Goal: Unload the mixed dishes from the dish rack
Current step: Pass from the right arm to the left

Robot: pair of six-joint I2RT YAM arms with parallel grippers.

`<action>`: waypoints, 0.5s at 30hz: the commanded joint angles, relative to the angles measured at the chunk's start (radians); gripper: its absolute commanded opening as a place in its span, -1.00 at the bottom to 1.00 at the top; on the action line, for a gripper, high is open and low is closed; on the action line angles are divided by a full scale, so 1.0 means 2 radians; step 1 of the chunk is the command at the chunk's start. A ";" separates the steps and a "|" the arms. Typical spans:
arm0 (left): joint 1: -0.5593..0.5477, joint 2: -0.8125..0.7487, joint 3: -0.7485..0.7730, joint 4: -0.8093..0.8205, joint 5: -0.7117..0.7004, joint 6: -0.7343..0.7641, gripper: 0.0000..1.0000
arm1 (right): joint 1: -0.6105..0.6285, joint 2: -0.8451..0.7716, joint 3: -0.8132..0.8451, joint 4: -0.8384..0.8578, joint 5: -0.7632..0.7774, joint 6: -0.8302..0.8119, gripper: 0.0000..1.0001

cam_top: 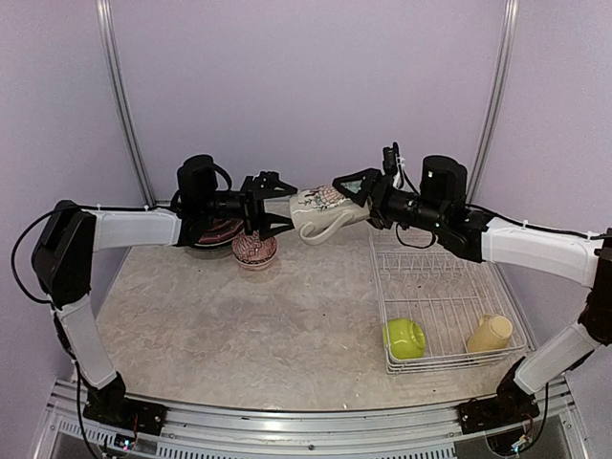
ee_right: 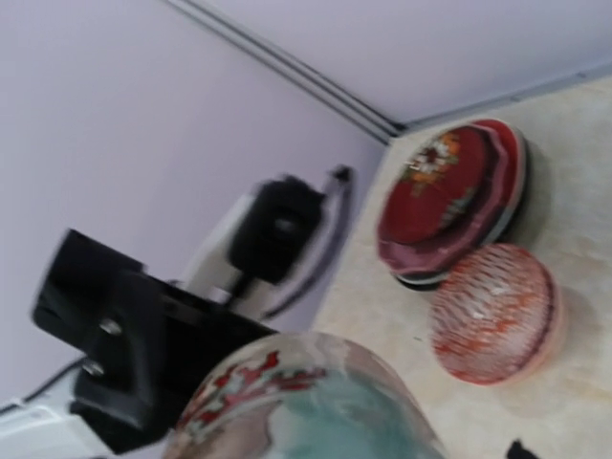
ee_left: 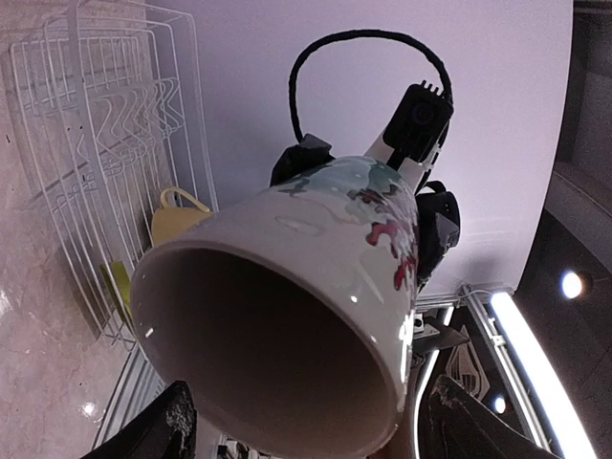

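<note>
A cream mug (cam_top: 318,212) with a red and teal pattern hangs in the air between the two arms, above the back of the table. My right gripper (cam_top: 358,188) is shut on its base end; the mug fills the bottom of the right wrist view (ee_right: 306,406). My left gripper (cam_top: 274,206) is open at the mug's mouth. In the left wrist view the mug's open mouth (ee_left: 273,354) faces the camera, with one finger at each side (ee_left: 172,428). The white wire dish rack (cam_top: 445,287) on the right holds a lime-green bowl (cam_top: 404,338) and a yellow mug (cam_top: 490,333).
A stack of plates with a dark red one on top (cam_top: 216,231) stands at the back left, also in the right wrist view (ee_right: 449,196). An upright red-patterned bowl (cam_top: 254,250) sits beside it (ee_right: 493,311). The rack (ee_left: 96,143) and yellow mug (ee_left: 177,222) show behind the held mug.
</note>
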 commanded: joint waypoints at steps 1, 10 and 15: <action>-0.030 0.015 0.027 0.041 -0.022 -0.022 0.56 | 0.004 -0.010 -0.003 0.113 -0.020 0.024 -1.00; -0.073 0.024 0.051 0.078 -0.047 -0.052 0.05 | 0.004 -0.024 -0.051 0.167 -0.035 0.042 -1.00; -0.082 0.031 0.051 0.130 -0.055 -0.087 -0.33 | 0.005 -0.036 -0.081 0.198 -0.038 0.050 -1.00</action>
